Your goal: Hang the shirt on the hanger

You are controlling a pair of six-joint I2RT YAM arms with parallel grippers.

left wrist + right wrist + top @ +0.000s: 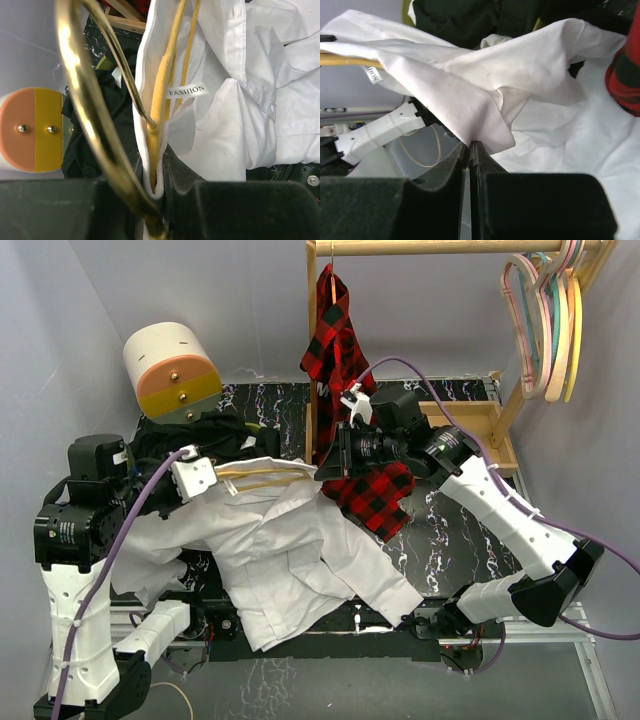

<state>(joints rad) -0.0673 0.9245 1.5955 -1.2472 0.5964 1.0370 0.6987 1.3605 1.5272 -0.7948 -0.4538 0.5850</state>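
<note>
From above, the large white thin-cloth shirt [300, 560] sprawls on the black marbled table [445, 530], a thin pale yellow triangular hanger [265, 475] inside its collar [250, 468]. Left wrist: the left gripper [158, 186] clamps hanger and collar. Right wrist: the right gripper [470, 150] pinches a shirt fold, best drawn gently over the hanger's shoulder.

place: robot lab | cues: grey backdrop [250, 300], marbled table [450, 530], wooden rack [460, 248] (pastel hangers [548, 330])

The shirt [290, 550] is thin, matt white cloth, creased. The hanger [160, 95] looks smooth pale yellow, its hook [84, 107] polished, gleaming metal. The table [445, 540] is black, marble-veined; the rack [460, 248] bare wood.
</note>
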